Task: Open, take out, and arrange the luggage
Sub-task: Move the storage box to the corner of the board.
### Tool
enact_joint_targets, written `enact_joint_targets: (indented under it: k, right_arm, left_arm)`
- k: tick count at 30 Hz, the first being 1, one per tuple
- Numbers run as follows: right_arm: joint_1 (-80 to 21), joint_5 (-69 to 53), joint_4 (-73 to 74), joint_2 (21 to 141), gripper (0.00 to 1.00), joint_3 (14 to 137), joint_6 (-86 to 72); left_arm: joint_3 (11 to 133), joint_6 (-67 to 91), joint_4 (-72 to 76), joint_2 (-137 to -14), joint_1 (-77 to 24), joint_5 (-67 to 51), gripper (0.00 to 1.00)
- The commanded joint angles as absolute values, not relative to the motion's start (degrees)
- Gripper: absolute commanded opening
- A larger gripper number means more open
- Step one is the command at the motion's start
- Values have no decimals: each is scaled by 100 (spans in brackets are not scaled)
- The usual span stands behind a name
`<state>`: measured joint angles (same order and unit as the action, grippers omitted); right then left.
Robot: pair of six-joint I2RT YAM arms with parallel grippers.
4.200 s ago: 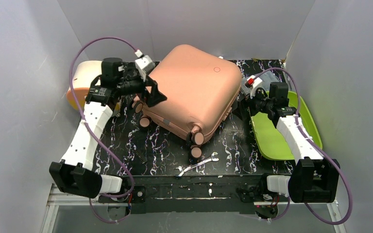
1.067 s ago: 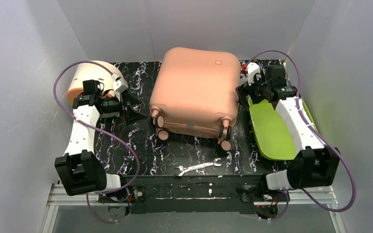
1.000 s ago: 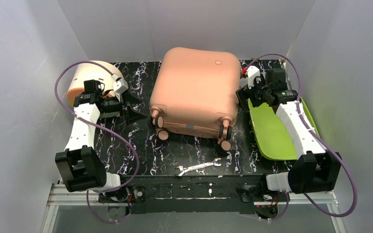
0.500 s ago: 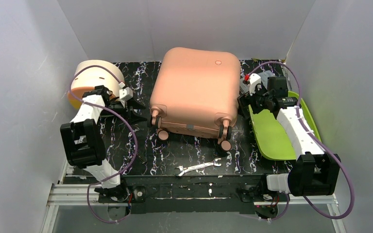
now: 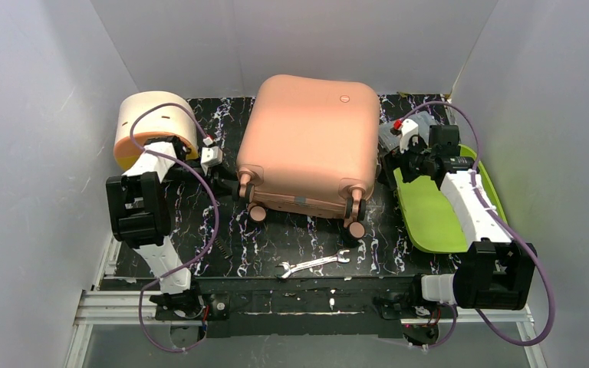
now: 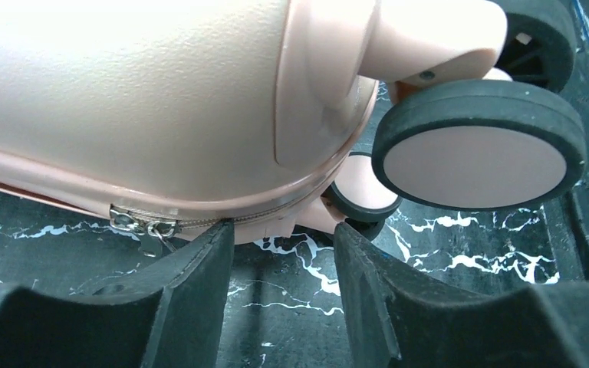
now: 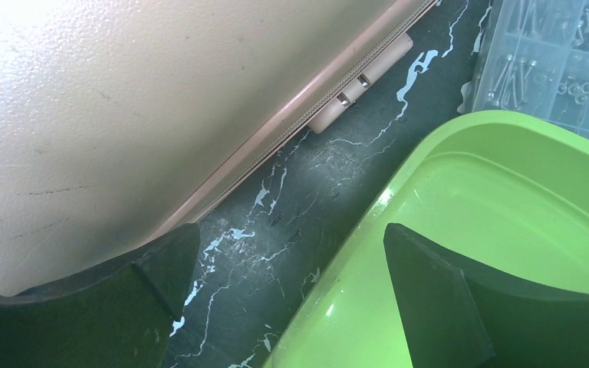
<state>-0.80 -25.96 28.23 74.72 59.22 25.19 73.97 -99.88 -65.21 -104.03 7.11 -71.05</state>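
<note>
Nearby: a wrench (image 5: pixel 312 264) lies on the black marbled table (image 5: pixel 276 234) between my two bases, well apart from both grippers.
Left gripper (image 6: pixel 284 230): about half open and holding nothing. My fingers (image 6: pixel 192 307) sit well above the table, tips at the zipper seam of the near left corner, beside a wheel (image 6: pixel 479 149).
Zipper pull (image 6: pixel 144 225): hangs from the seam just outside one finger, not between the two.
Right gripper (image 7: pixel 284 253): spread wide and empty, one finger by the shell's right side, the other over the green tray (image 7: pixel 506 192).
Luggage (image 5: pixel 307 146): closed, flat on the table between my arms, wheels toward me.
Long axis: runs from me toward the back wall, as I judge it. The seam rings the shell about midway up its side.
Which way: it lies to the right of my left gripper and to the left of my right one, both just beside it.
Nearer arm: the left, I judge, since it sits at the pull. A small sideways shift would bring the pull into the gap.
Far: a round cream-and-orange box (image 5: pixel 153 126) behind my left arm, and a clear parts box (image 7: pixel 552 61) beyond the tray.
</note>
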Motion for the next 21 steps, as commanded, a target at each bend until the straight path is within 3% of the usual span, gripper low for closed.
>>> enact_joint_targets:
  k: [1,5,9,12,15,21]
  right_arm:
    - [-53,-2820,2611,7411,100,5916,2417]
    - [96,-2906,2593,7384,100,5874,2400]
    - [147,-2995,2559,7378,100,5799,2387]
    - [158,-3023,2529,7340,100,5743,2400]
    - [158,-3132,2570,7447,100,5702,2444]
    - [158,-3285,2695,7540,100,5694,2556]
  left_arm:
    - [7485,-10353,-6759,-10341,669,-7016,46]
    - [6958,-10309,-6470,-9836,684,-6976,52]
    - [5706,-7965,-4119,-8290,692,-5789,52]
    - [5265,-7229,-3584,-7770,853,-5110,51]
    - [4910,-5890,-2963,-7099,2043,-4886,51]
    - [4636,-5277,-2176,-6675,3012,-3882,52]
